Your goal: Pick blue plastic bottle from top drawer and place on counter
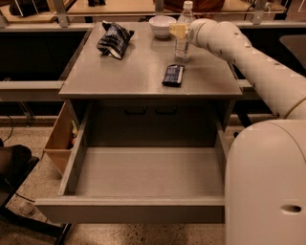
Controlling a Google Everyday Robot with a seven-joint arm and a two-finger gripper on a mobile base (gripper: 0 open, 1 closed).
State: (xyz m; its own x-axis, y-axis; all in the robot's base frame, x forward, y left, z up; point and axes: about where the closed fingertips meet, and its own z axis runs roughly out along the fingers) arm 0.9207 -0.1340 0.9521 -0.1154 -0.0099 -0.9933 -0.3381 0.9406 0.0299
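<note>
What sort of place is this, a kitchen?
Likely a robot test area in an office or lab, not a kitchen: a plain grey counter holding a snack bag, its top drawer pulled open, tables behind, and the pincer at the blue plastic bottle.

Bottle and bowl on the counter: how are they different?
The blue plastic bottle is taller than the white bowl. The bottle is clear and narrow with a white cap, while the bowl is white, wide and open on top. The pincer is right at the bottle, near its upper half, and not at the bowl. Both stand upright, side by side, at the far end of the counter.
</note>
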